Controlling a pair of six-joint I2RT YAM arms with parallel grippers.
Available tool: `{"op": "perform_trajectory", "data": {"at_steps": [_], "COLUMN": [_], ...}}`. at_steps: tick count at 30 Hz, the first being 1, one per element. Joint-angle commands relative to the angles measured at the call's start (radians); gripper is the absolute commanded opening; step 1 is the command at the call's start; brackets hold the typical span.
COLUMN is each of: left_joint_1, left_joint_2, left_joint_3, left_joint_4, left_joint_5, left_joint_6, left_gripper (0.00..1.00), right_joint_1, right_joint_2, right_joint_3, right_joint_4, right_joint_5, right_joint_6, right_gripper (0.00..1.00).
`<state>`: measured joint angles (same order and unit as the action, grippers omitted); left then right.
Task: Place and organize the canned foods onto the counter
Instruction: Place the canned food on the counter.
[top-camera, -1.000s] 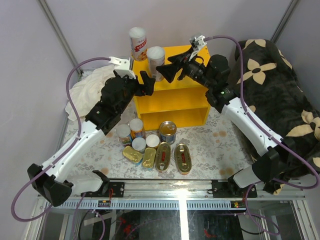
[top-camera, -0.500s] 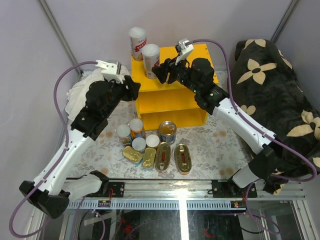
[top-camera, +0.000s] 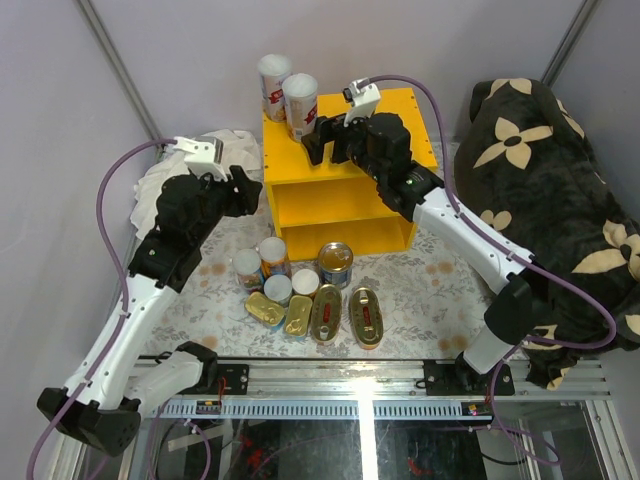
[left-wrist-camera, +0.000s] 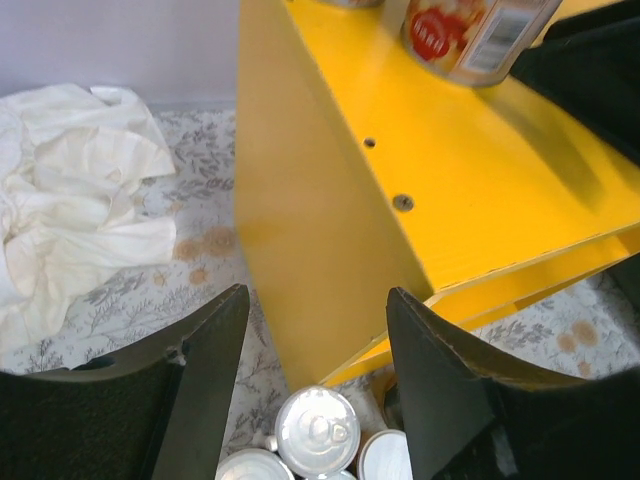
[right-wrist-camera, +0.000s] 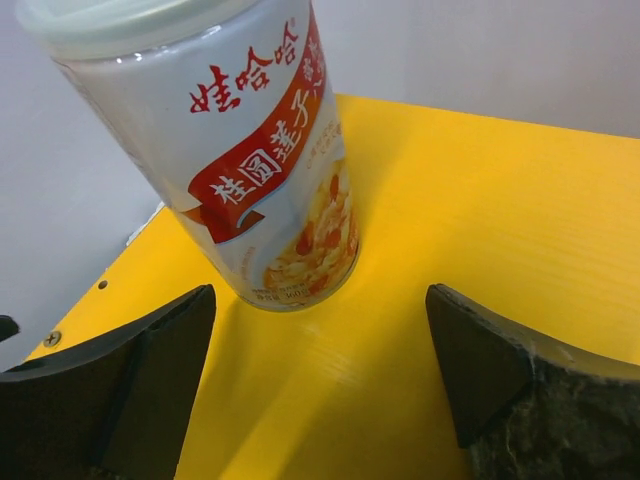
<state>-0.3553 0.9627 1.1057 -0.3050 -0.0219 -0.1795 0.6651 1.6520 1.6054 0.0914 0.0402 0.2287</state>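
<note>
Low in the frame, tins cluster on the floral floor before the yellow counter, the left gripper hangs part-open and empty beside its left wall, and farther up the right gripper, wide open and empty, faces two white-lidded cans on top.

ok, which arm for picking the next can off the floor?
Left, probably. The left pincer hangs open beside the counter, with floor cans just below it. The right pincer is open over the counter top, by the tall can, farther from them.
</note>
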Motion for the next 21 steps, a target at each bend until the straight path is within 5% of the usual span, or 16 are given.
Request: {"op": "perform_trajectory", "data": {"at_steps": [1,5,21], "left_joint_1": [0.016,0.022,0.033], "left_joint_2": [-0.007,-0.013,-0.022], "left_joint_3": [-0.033,-0.041,-0.056], "left_joint_4": [-0.037,-0.038,-0.052], "left_joint_5": [0.043,0.05,0.064], "left_joint_6": [0.005,0.007,0.009], "left_gripper": [0.57,0.57,0.58], "right_joint_1": [0.003,0.01,0.014], "right_joint_2": [-0.004,0.039,0.113], "right_joint_3": [0.041,0.11,0.188], "right_joint_4": [0.05,0.025,0.031], "right_joint_5": [-0.07,-0.07,0.041], "right_joint_6": [-0.011,-0.011,-0.012], "right_gripper": [0.95,0.98,0.74]}}
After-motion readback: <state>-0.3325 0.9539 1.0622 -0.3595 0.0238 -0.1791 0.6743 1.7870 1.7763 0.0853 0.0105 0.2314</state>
